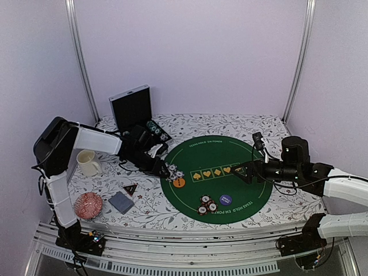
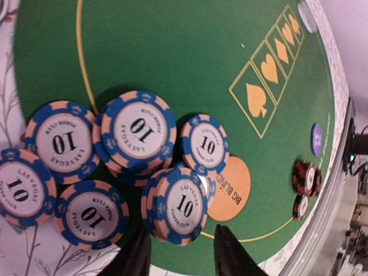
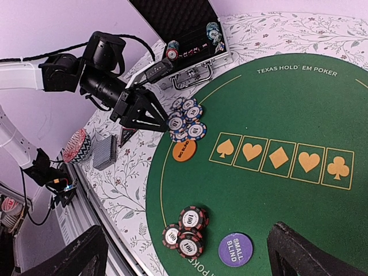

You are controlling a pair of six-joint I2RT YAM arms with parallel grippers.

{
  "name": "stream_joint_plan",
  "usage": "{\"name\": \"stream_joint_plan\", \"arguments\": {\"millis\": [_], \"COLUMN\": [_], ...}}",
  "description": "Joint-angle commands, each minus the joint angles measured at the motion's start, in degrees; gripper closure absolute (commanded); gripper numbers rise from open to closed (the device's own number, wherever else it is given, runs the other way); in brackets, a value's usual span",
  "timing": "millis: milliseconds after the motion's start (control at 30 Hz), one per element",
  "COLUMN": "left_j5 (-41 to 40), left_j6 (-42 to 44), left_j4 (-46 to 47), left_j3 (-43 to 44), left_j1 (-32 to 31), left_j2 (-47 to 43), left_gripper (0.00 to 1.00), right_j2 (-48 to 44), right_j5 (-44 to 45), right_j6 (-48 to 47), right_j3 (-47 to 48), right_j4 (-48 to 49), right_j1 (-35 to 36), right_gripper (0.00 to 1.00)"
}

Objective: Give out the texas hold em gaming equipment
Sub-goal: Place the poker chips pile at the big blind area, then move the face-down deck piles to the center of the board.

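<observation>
Several blue-and-peach "10" poker chips (image 2: pixel 135 129) lie in a loose cluster at the left rim of the green poker mat (image 1: pixel 230 184). My left gripper (image 2: pixel 181 233) hangs just over them, jaws apart. One small stack (image 2: pixel 183 204) sits between the fingers; the right finger stands apart from it. An orange "big blind" button (image 2: pixel 233 192) lies beside that stack. Red-and-black "100" chips (image 3: pixel 192 218) and a purple "small blind" button (image 3: pixel 235 249) lie at the mat's near edge. My right gripper (image 3: pixel 190 256) hovers open above the mat's right side, holding nothing.
Left of the mat on the floral cloth are a deck of cards (image 1: pixel 121 202), a black triangular marker (image 1: pixel 130 188), a red patterned round object (image 1: pixel 88 205) and a cream mug (image 1: pixel 87 163). An open chip case (image 1: pixel 132 109) stands at the back left.
</observation>
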Motion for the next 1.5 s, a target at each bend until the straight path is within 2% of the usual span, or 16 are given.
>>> {"name": "stream_joint_plan", "arguments": {"millis": [0,300,400,500,600,733,933,1100,1200,1300,1467], "left_j5": [-4.96,-15.28,-16.23,-20.52,-23.82,-27.24,-31.05,-35.83,-33.86,-33.65,-36.54], "left_j6": [1.07,1.70,1.83,2.11,1.53,-0.60,-0.50,-1.90,-4.95,-6.92,-11.01], "left_j4": [-2.05,-5.61,-4.84,-6.26,-7.53,-6.84,-12.71,-11.43,-9.22,-9.90,-10.22], "left_j3": [2.53,2.55,1.07,0.26,-0.40,-3.33,-3.36,-5.49,-7.17,-7.60,-11.95], "left_j1": [0.30,-0.10,-0.16,-0.15,-0.10,-0.09,-0.13,0.42,1.91,2.73,2.67], "left_j2": [-1.09,-9.62,-14.34,-18.43,-22.31,-27.70,-29.53,-31.43,-32.86,-32.60,-34.59], "left_gripper": [0.56,0.41,0.33,0.27,0.20,0.02,0.02,0.02,0.02,0.02,0.02], "right_j2": [-1.42,-1.82,-2.27,-4.24,-6.80,-9.39,-13.05,-19.21,-22.99,-23.81,-21.39], "right_j5": [-0.48,-0.76,-0.79,-2.02,0.88,4.89,8.25,21.97,27.92,27.77,25.60], "right_j6": [0.94,1.59,1.48,1.10,1.03,-0.33,-6.46,-8.97,-11.25,-13.07,-9.10], "right_j3": [0.42,1.51,2.80,3.53,3.32,2.31,0.86,-2.06,-4.08,-3.67,-2.74], "right_j4": [0.17,0.09,-1.06,-0.28,-0.40,-1.21,-0.34,2.84,5.51,4.35,0.22], "right_j1": [0.13,0.13,0.13,0.13,0.13,0.13,0.17,0.17,0.06,0.05,0.06], "right_gripper": [0.01,0.01,0.01,0.01,0.01,0.01,0.01,0.01,0.01,0.01,0.01]}}
